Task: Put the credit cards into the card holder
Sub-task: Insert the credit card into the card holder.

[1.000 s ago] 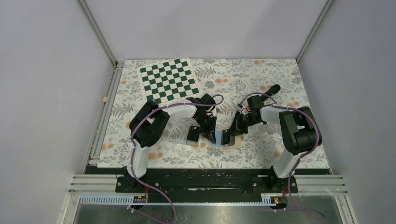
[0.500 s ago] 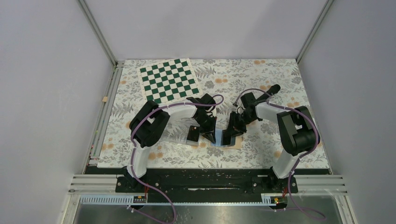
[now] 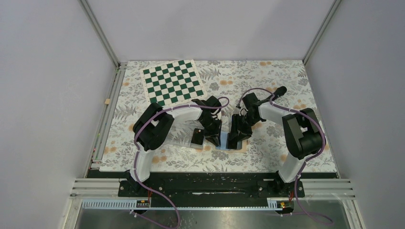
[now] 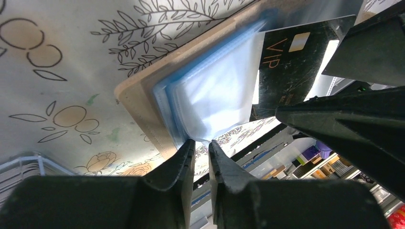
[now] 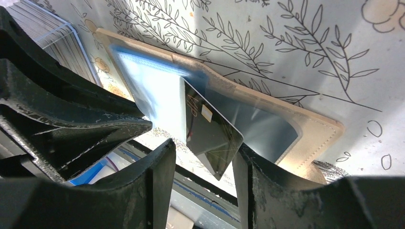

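At desk's front edge: right gripper (image 5: 203,152) spread, credit card (image 5: 210,138) half in card holder (image 5: 315,129), push squarely; left gripper (image 4: 200,145) pinch on sleeve (image 4: 215,90) unclear.

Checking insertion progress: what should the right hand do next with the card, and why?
Probably nudge the black card deeper: it sits only partly inside the blue sleeve of the card holder, and the right hand stands open around it.

Plain pale grey walls (image 3: 47,95) enclose a surface (image 3: 286,71) covered in floral-patterned cloth; a green-and-white checkered mat (image 3: 173,81) lies far left.
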Available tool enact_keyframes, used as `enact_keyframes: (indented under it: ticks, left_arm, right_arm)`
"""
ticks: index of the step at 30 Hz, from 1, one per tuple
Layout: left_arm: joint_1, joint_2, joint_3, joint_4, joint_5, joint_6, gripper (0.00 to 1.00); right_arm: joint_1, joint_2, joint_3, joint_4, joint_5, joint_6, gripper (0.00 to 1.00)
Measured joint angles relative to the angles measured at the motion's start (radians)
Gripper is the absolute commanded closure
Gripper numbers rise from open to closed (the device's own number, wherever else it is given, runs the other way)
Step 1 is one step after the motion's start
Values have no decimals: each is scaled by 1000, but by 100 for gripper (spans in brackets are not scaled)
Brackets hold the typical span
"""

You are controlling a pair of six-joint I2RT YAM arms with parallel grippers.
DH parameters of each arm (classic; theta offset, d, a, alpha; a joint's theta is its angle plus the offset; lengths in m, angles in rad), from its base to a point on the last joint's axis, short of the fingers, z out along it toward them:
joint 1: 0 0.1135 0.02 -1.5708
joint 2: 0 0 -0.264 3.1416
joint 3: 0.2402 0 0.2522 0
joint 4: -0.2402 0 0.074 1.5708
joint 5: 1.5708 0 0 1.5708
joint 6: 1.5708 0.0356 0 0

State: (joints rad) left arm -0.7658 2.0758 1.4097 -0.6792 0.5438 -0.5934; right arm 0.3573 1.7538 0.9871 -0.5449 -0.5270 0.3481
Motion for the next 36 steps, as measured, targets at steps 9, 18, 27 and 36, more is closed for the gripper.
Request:
enact_keyframes:
  ticks: [9, 18, 27, 36]
  left_arm:
    - [2, -12, 9, -20, -47, -1, 69]
    - [14, -10, 15, -27, -50, -10, 74]
    - [26, 0, 15, -31, -35, -13, 79]
    - [31, 1, 17, -43, -32, -12, 77]
  right_arm:
    - [4, 14, 20, -40, 22, -1, 47]
    - [5, 55, 44, -38, -6, 14, 55]
    - [17, 84, 44, 29, -97, 68, 60]
    - [33, 127, 60, 92, -133, 110, 76]
